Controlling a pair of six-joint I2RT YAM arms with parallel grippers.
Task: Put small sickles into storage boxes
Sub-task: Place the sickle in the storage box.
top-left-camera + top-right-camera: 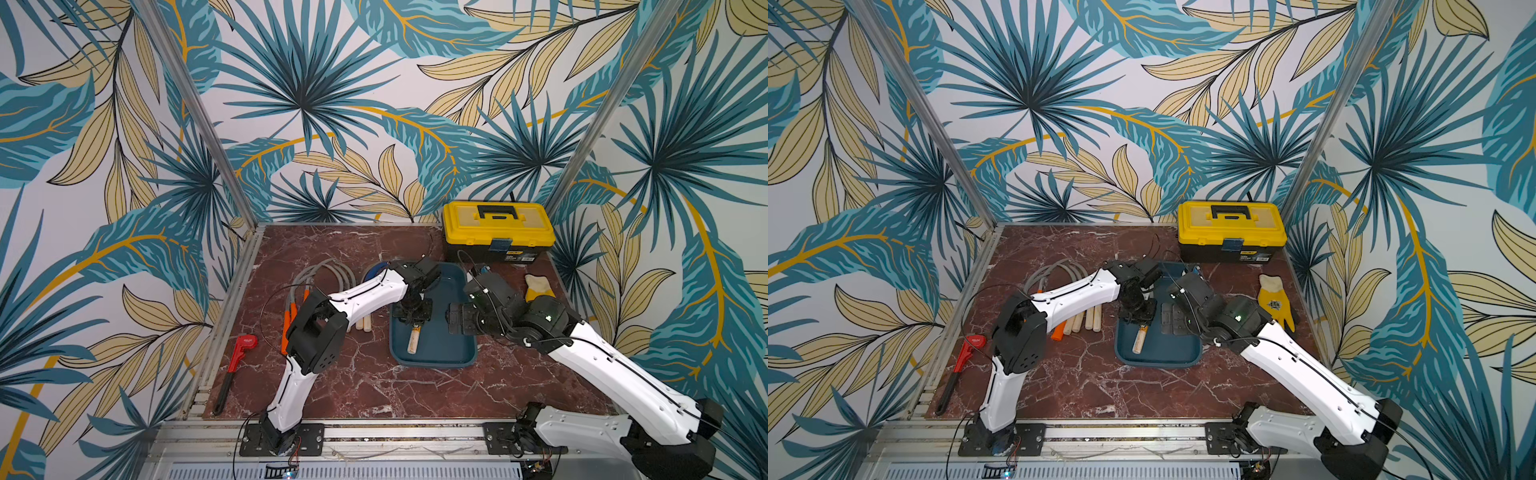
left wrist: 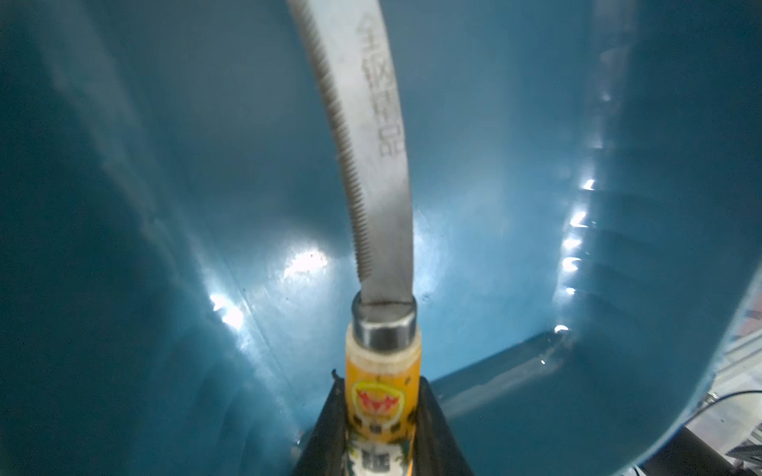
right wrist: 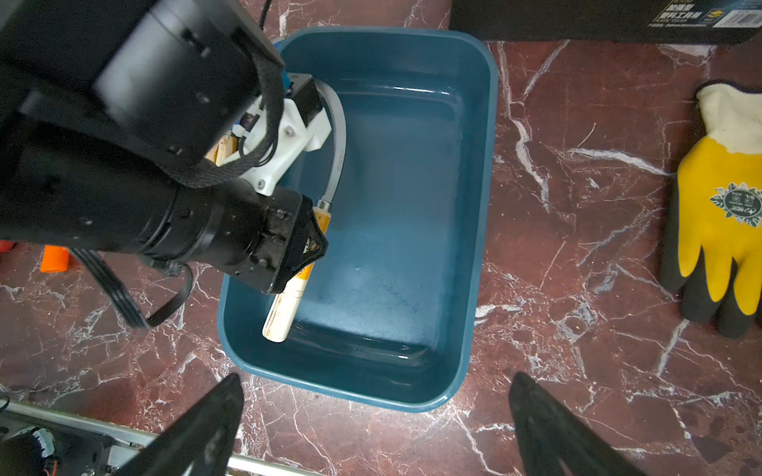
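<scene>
I hold left gripper clamped on the wood-handled sickle, long axis lengthwise low inside the teal tray; right gripper jaws apart, empty

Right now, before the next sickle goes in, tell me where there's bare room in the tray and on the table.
The tray floor is bare from the held sickle to the wall on the glove side. Marble is bare between tray and glove, and in front of the tray. Crowded: the sickle pile beside the left arm.
</scene>
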